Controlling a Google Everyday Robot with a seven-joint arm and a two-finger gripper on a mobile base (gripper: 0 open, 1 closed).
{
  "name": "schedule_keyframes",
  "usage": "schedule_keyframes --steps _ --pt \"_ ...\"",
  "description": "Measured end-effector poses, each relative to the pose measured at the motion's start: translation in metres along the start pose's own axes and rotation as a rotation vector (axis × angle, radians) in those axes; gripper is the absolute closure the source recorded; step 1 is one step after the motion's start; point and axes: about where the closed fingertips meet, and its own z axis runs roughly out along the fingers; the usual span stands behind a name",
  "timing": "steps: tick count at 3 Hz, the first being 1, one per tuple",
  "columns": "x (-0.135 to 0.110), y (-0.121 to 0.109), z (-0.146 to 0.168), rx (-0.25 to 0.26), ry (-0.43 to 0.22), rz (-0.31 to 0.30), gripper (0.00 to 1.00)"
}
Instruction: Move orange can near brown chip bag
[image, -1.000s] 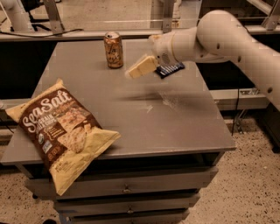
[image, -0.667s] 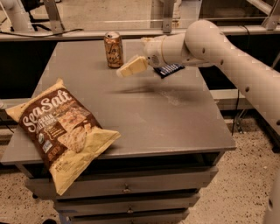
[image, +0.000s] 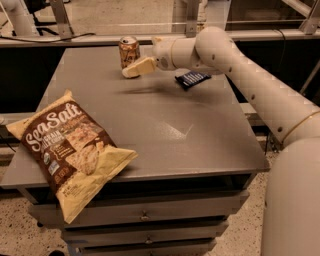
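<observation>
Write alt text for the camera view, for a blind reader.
A white robot arm extends across a grey table, its gripper just in front of an upright orange can at the far edge. A brown chip bag lies at the near left corner, far from the can; a dark blue wrapper lies under the arm.

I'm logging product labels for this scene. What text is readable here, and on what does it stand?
"Sea Salt": large white lettering on the chip bag.
Smaller print lower on the bag: too blurred to read.
On the can: pale script, too blurred to read.
On the blue wrapper: nothing readable.
On the tool, close beside the can: no text seen.
</observation>
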Motion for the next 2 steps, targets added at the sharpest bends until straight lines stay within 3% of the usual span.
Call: schedule_keyframes --steps 1,2 --pt "-0.005 -0.009 0.023 -0.002 -0.029 0.008 0.16" --pt "-0.002 -0.012 0.034 -0.006 -0.033 0.034 0.40"
